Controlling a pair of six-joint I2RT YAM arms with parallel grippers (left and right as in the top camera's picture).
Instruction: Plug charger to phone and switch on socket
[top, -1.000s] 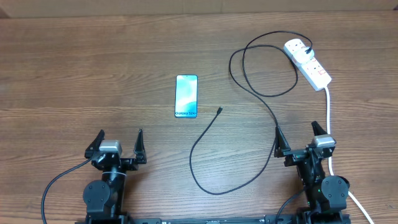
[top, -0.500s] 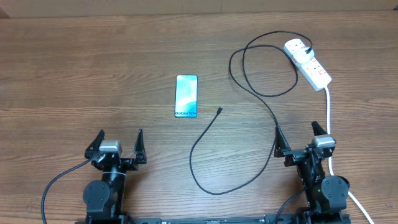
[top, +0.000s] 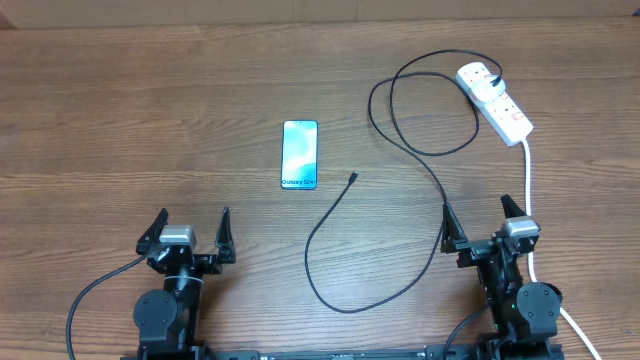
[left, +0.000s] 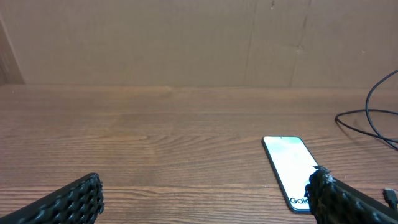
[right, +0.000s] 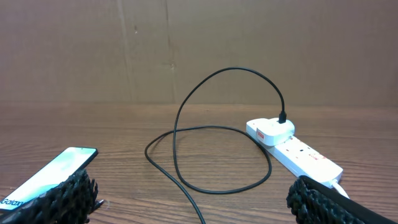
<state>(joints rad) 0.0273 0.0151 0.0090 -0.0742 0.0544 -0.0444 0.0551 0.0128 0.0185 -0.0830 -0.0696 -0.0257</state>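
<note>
lengthwise near-to-far, phone (top: 300, 154), galaxy text end nearest

Wooden table (top: 120, 110), phone (top: 300, 154), charger (top: 400, 210), socket (top: 495, 102) lying on it

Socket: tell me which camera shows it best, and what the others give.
Right wrist view: the socket is largest there, seen side-on with the charger's plug in its far end. Overhead shows its whole outline, but small. Left wrist view misses it.
</note>
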